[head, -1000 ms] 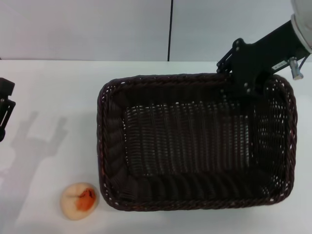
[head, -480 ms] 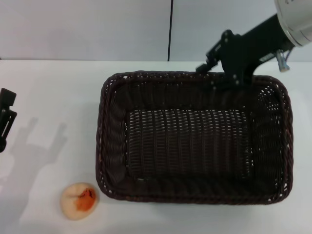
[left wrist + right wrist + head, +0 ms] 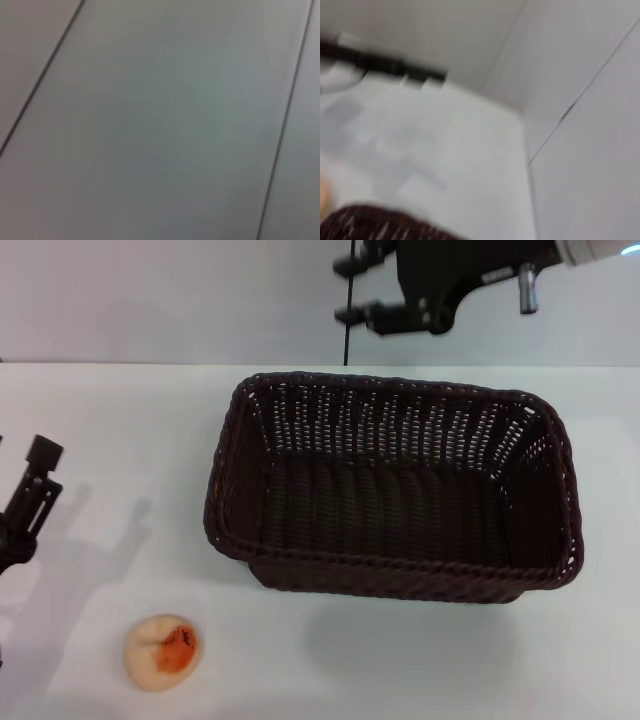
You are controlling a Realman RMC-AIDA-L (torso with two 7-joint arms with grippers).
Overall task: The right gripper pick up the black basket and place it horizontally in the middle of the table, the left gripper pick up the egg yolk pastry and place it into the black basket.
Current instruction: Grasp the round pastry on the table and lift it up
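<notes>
a pale grey wall [image 3: 180, 300] runs behind the work surface, split by a thin dark vertical seam [image 3: 346, 345] where two panels meet. the left wrist view shows only more of this grey panelling [image 3: 165, 125], crossed by two thin dark slanting seams, one near each side of the picture. in the right wrist view, a white wall panel [image 3: 590, 165] with a thin slanting seam fills one side, and a blurred dark strip [image 3: 380, 65] lies along the far edge where the white surface meets the wall; what that strip is cannot be told.
</notes>
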